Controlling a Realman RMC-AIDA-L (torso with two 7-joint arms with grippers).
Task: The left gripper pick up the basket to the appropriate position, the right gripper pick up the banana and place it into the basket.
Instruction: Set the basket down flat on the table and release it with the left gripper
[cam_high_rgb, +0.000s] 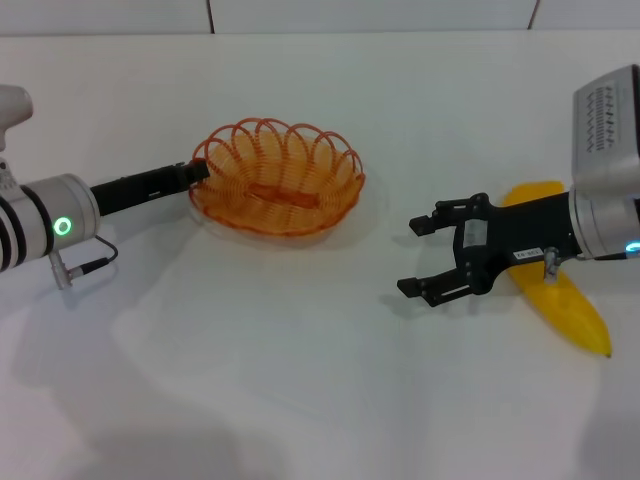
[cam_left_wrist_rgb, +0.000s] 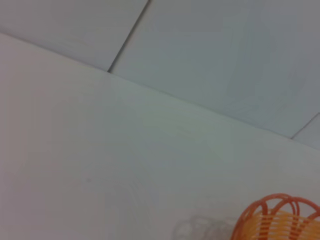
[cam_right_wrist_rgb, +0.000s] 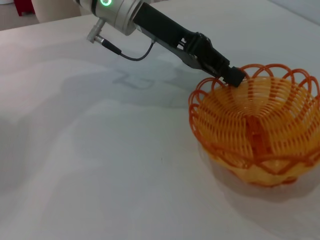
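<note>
The orange wire basket sits at the middle of the white table. My left gripper reaches in from the left, and its thin black fingers are shut on the basket's left rim. The right wrist view shows this grip on the basket. A piece of the basket's rim shows in the left wrist view. My right gripper is open and empty, low over the table to the right of the basket. The yellow banana lies flat beneath and behind its wrist, partly covered by the arm.
The white table runs on in front of and between the two arms. A tiled wall rises at the table's far edge. A thin black cable hangs from the left wrist.
</note>
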